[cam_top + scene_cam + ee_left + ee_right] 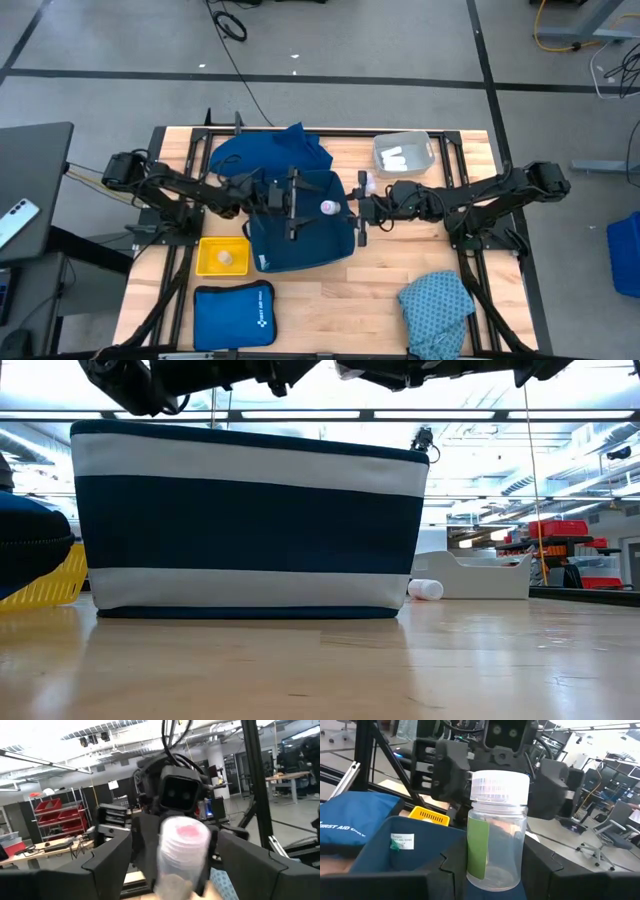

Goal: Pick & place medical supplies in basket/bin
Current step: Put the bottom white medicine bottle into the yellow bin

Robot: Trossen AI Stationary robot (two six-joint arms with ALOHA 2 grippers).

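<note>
A clear jar (497,835) with a white ribbed cap and a green label is in my right gripper (495,862), above the open navy-and-white striped basket (300,240). From above, the jar (328,207) shows as a white disc between the two grippers. My left gripper (175,837) is open and faces the right one. Its fingers stand on either side of the jar's cap (184,837), and I cannot tell whether they touch it. A dark-blue cloth (268,152) lies against the basket's far side. A teal speckled cloth (437,305) lies at the near right. My right gripper pinches the jar's lower body (512,872) between its two fingers (550,870), coming roughly level from the table's right. The jar is lifted clear over the basket, with its capped end (500,785) toward the left gripper.
A clear bin (403,153) holding white rolls stands at the far right. A small white roll (425,589) lies on the table between bin and basket. A yellow tray (222,257) and a flat bright-blue pouch (233,315) sit to the near left of the basket.
</note>
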